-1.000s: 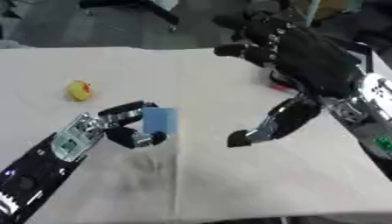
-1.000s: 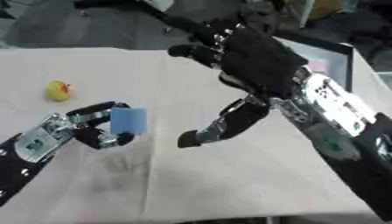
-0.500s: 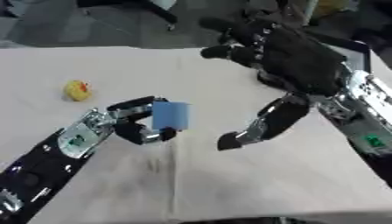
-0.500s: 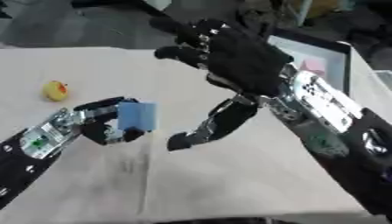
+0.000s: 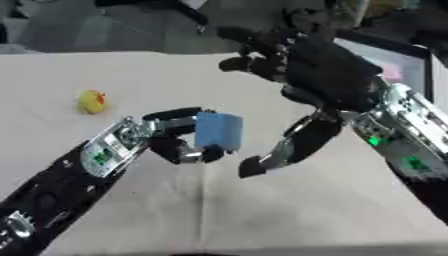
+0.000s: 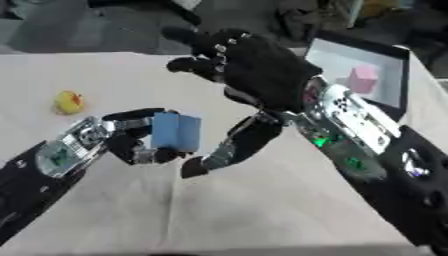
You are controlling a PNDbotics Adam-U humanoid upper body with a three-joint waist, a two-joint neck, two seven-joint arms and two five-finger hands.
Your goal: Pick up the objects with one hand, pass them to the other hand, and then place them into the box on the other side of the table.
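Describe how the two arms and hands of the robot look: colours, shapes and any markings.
Both hands are black with jointed fingers. The left hand sits on a silver wrist plate with a green mark, then a glossy black forearm. The right hand is broad with pale dots along its fingers; its silver wrist section carries small green marks, and the black forearm behind it has a round joint.

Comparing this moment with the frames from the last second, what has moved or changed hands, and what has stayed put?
The left hand, still curled round the blue block, has carried it rightward toward the right hand. The right hand has stayed open, its thumb hanging down, and the gap to the block has narrowed; it has not taken hold yet. The yellow duck and the pink object in the box stayed where they were.
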